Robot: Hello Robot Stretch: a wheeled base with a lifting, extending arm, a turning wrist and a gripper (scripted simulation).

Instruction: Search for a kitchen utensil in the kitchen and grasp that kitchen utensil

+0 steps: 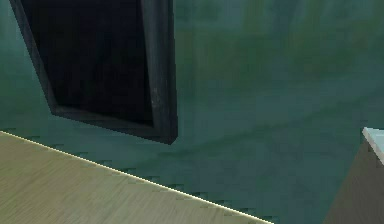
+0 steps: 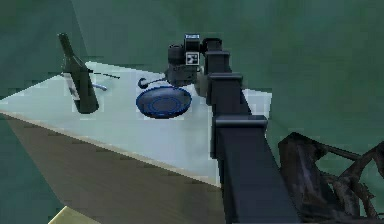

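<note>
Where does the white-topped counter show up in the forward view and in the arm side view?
Forward view: the white-topped counter comes in at the right edge as just a corner, below mid-height.
Arm side view: its top spreads across the left and middle, bearing a dark bottle and a blue plate.
Shared landmark: the teal wall, beyond the counter in both views.

both views are dim; the table (image 2: 120,120) top is the brightest patch, lit from above with a soft, even glow; below that top the table's side lies in shade; on it the bottle (image 2: 77,75), and toward its far side the gripper (image 2: 178,72), read near black; the wall (image 1: 270,90) is murky; the floor (image 1: 80,190) is evenly lit
</note>
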